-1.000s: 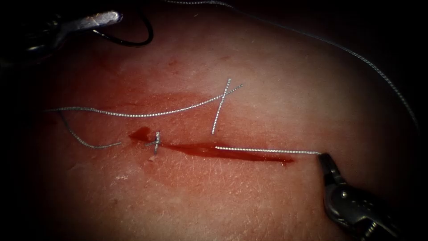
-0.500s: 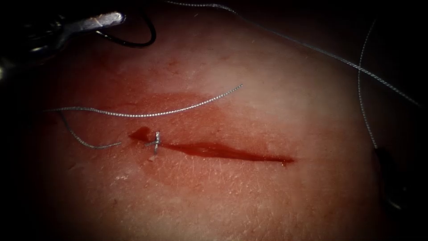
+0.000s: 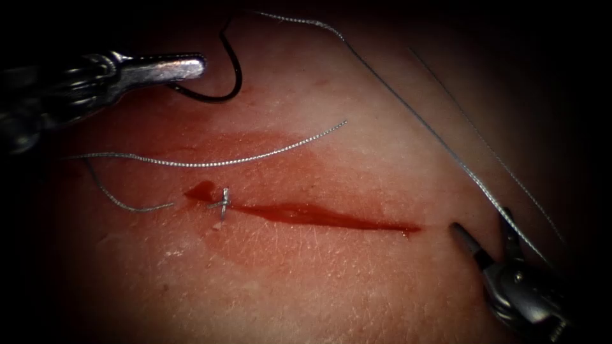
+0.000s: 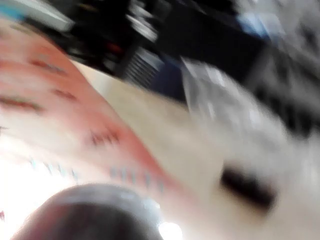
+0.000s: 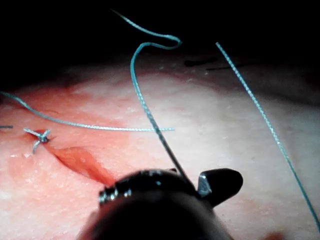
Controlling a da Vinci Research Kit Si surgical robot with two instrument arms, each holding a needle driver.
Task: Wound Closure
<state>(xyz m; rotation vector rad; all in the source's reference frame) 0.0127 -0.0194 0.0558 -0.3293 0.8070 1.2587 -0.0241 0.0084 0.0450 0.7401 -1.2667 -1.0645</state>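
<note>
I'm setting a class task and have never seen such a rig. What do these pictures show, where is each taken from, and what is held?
This is a surgical practice robot: two thin arms, each ending in a pincer. The endoscope view looks down on the work; the other two look from each arm's wrist. Pork tissue lies there with a red cut, one stitch and a loose thread piece. The left pincer, shut, holds the curved needle near one end, above the tissue, not in it. The right pincer is open and holds nothing; thread runs past it.
</note>
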